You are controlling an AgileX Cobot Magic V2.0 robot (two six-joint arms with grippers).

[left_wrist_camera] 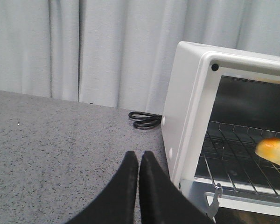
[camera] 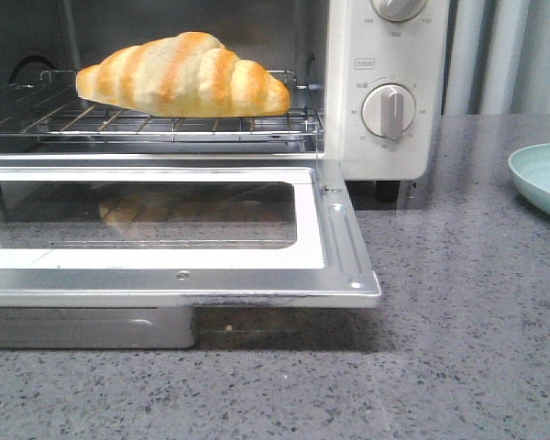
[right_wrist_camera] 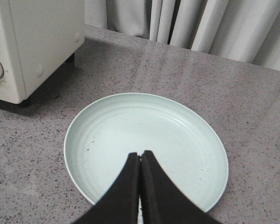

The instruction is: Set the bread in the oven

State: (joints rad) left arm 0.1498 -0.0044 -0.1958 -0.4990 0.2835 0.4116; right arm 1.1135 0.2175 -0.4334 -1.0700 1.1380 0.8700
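2 grippers, both with jaws pressed together and holding nothing. Left gripper (left_wrist_camera: pixel 138 161) hangs over bare counter just beside the oven's outer left wall, clear of the door swing; judged parked out of the way.

Oven (camera: pixel 385 55): cream-white, door (camera: pixel 339 247) dropped flat and open toward the camera, glass pane showing a faint reflection of the roll. Wire rack (camera: pixel 165 124) sits level inside. Bread (camera: pixel 183 75) lies lengthwise on the rack, whole underside resting on the wires, striped ridges up, well inside the cavity. Lying flat and centred like that, it looks stable, and the placing step reads as done. Door not yet shut; whether the task needs that, cannot say. 1 knob (camera: pixel 390 110) fully visible on the control panel, a 2nd cut off above.

Right gripper (right_wrist_camera: pixel 140 161) hovers over a pale green plate (right_wrist_camera: pixel 102 116), which is bare; likely where the roll came from, though that is a guess.

Surface: dark grey speckled stone-look countertop (camera: pixel 467 321), matte. Black power cord (left_wrist_camera: pixel 144 120) coiled behind the oven's left side. Pale grey pleated curtain (left_wrist_camera: pixel 84 46) closes the back of the scene in both wrist views.
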